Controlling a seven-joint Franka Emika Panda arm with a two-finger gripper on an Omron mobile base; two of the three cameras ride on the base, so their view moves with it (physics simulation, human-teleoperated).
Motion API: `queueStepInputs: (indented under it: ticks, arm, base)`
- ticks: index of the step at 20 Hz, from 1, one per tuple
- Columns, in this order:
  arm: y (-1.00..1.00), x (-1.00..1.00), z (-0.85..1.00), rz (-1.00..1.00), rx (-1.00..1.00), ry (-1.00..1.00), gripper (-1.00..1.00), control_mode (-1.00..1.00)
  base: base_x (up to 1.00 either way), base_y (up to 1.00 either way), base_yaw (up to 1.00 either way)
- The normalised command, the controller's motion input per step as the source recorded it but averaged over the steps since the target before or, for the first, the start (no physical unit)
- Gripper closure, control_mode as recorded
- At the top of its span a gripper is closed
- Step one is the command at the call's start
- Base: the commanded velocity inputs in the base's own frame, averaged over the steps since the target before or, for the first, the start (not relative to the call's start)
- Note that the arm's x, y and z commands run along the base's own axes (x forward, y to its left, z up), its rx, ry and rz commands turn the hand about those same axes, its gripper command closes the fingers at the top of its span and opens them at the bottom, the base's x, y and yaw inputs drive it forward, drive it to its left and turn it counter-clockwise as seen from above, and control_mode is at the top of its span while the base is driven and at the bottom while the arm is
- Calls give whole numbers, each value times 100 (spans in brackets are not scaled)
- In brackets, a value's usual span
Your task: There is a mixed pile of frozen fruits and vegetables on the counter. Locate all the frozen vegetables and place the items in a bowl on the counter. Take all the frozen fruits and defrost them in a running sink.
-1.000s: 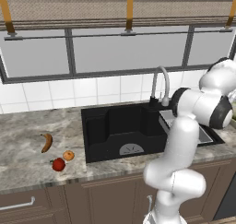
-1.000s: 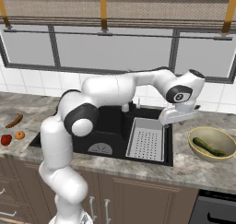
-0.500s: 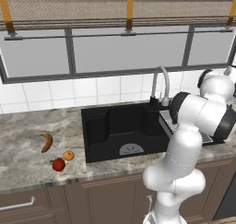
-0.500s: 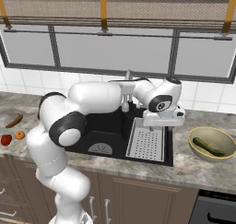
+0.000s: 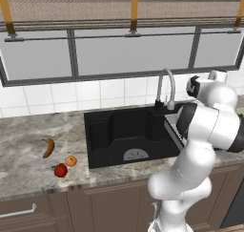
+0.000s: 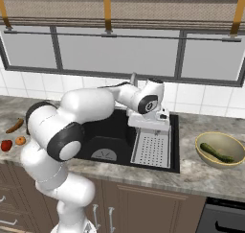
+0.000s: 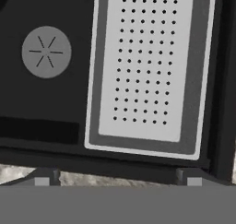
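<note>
Here, nearest the front edge of the counter [image 5: 28,145], on its left stretch, the red apple [image 5: 60,170] and the small orange [image 5: 71,161] lie just beside each other. A little farther back is the curved brown-orange banana [image 5: 48,147], near them but apart. In the right base view the same three fruits sit at the far left.

To their right the black sink [image 5: 114,135] is sunk into the counter, with its round grey drain [image 7: 46,52] on the floor of the basin. A grey perforated tray [image 6: 152,148] lies along the sink's right side. The hand hangs above this tray, looking down on it. Its fingers [image 7: 41,178] stand wide apart at the bottom of the hand view, open, with nothing between them.

Right of the sink, well apart from the fruits, the pale yellowish-tan bowl [image 6: 216,161] rests on the counter. The slim dark green vegetable [image 6: 216,152] lies inside it, slanted across the bowl.

Farther back, the curved grey tap [image 5: 166,88] rises behind the sink against the white tiled wall [image 5: 47,97], below the window [image 5: 114,49].
</note>
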Motion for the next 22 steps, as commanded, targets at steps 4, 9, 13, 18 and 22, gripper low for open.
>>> queueStepInputs:
  ticks: [4, 9, 13, 18, 22]
  arm:
    - [94, -6, -23, -10, 0, -3, -100, -100]
    - [100, 0, -26, 0, -3, 1, -100, -100]
    - [96, 0, -15, 0, -3, 0, -100, -100]
    - [91, 0, -8, 0, -3, 0, -100, -100]
    - [82, 2, -1, 0, -6, 0, -100, -100]
  base:
    - [0, 0, 0]
    - [0, 0, 0]
    - [0, 0, 0]
    - [0, 0, 0]
    - [0, 0, 0]
